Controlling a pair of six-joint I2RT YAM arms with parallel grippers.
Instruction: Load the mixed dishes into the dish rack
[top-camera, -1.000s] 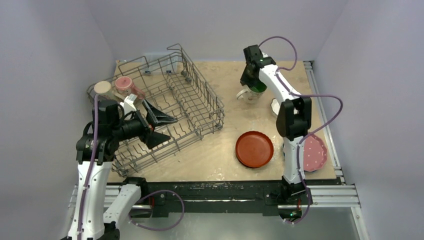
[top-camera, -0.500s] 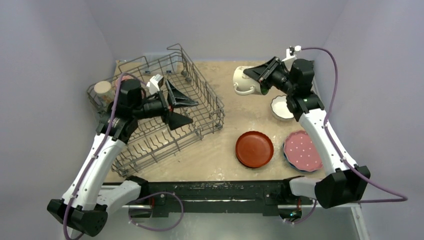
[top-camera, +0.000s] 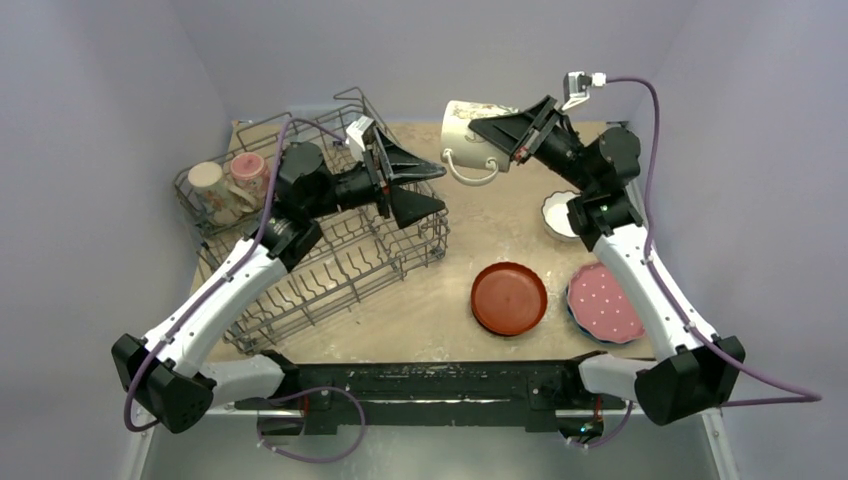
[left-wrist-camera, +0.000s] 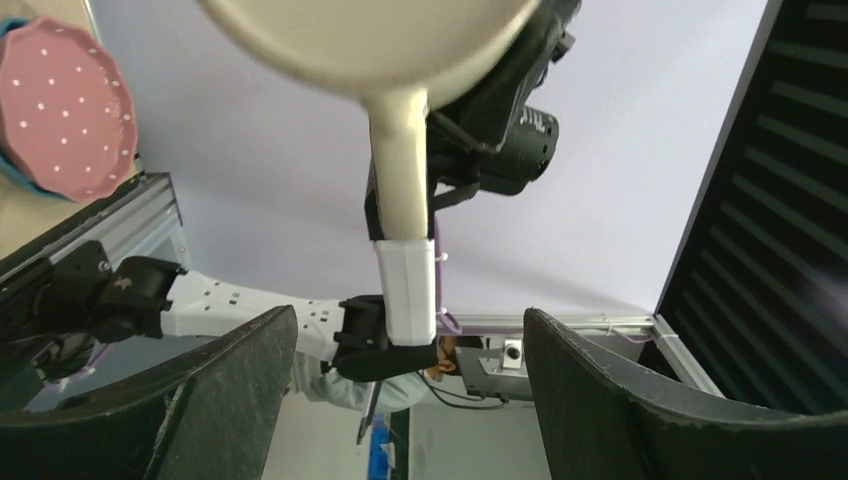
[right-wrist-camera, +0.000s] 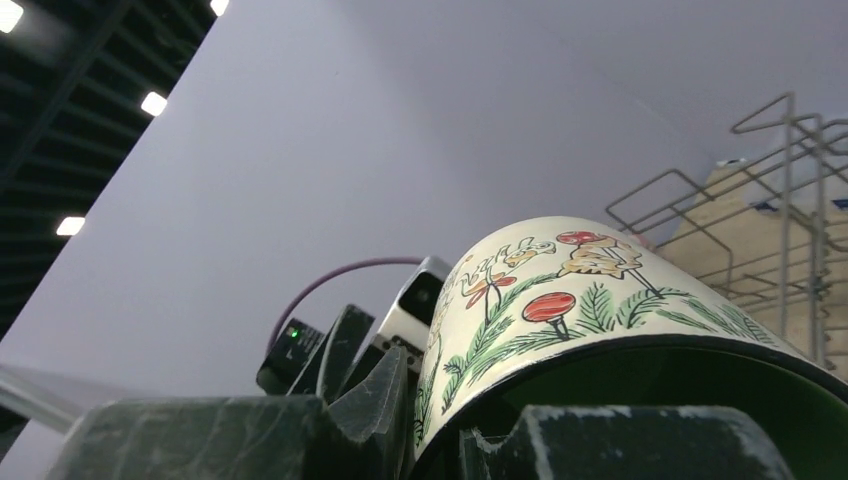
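My right gripper (top-camera: 503, 136) is shut on the rim of the cream mug with green inside (top-camera: 467, 130) and holds it in the air, tipped on its side, right of the dish rack (top-camera: 330, 235). In the right wrist view one finger (right-wrist-camera: 375, 405) is outside the mug (right-wrist-camera: 570, 290) and the other is inside. My left gripper (top-camera: 428, 186) is open and empty above the rack's right end, just below-left of the mug. The left wrist view shows the mug's handle (left-wrist-camera: 398, 160) above the open gripper (left-wrist-camera: 410, 390). The beige mug (top-camera: 205, 180) and pink mug (top-camera: 246, 168) sit at the rack's left end.
The white fluted bowl (top-camera: 558, 213) stands at the right. The red-orange plate (top-camera: 509, 297) lies near the front. The pink white-dotted plate (top-camera: 606, 302) lies on the blue plate (top-camera: 571, 313) at the right edge. Walls enclose the table on three sides.
My right gripper has lifted the cream mug off the table and carried it left. My left gripper, open, has moved up and right across the rack toward it.
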